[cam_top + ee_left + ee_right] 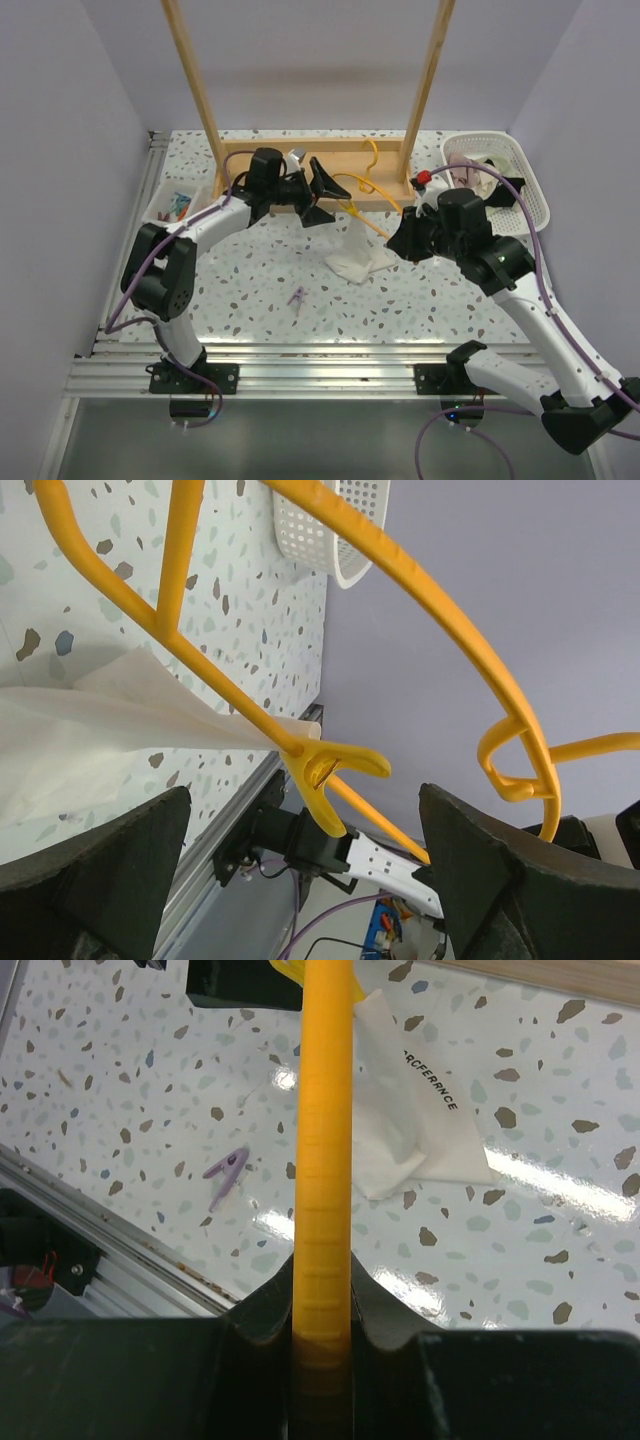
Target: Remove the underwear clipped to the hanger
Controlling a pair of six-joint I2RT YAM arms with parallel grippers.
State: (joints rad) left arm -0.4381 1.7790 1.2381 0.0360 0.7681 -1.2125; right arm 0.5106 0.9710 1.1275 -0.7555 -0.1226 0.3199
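We grip the hanger (324,1160) with the right gripper (322,1312), jaws closed on it. The left gripper (325,192), jaws open, is free; the underwear (358,257) hangs just lower-right of it.

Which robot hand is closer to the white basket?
Right. The right end effector, shut on the hanger, is just left of the basket; the open left end effector is farther left.
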